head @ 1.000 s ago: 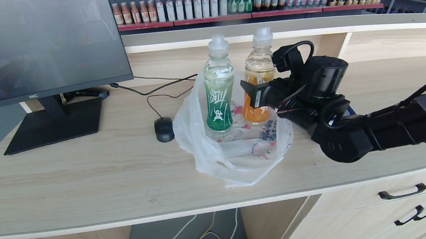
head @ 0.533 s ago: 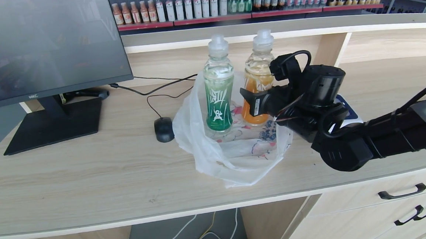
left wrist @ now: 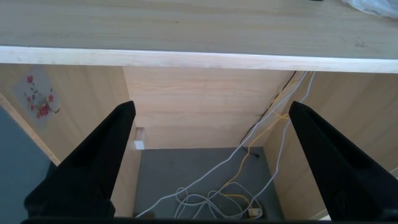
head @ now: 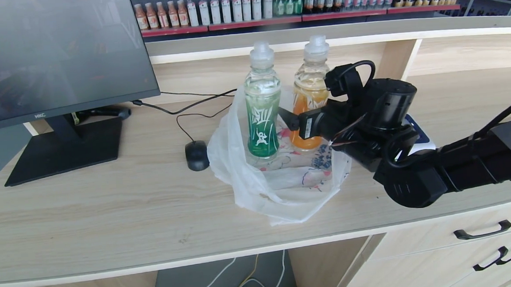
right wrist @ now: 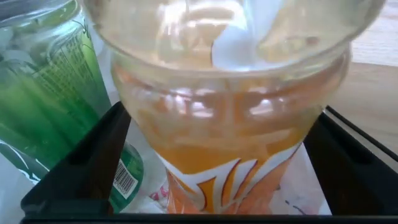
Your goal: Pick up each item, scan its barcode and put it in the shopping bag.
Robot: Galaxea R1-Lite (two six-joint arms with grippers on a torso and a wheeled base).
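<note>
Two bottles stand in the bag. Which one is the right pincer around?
The orange bottle, on the robot's right of the green bottle: it stands inside the right pincer, while the green one stands free beside it.

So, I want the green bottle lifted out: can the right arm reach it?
Probably not directly: the right gripper straddles the orange bottle, which stands between it and the green bottle.

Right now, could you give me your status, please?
Left gripper open, low by the counter edge. Right gripper open around orange drink bottle. Bottle upright in shopping bag beside green drink bottle.
</note>
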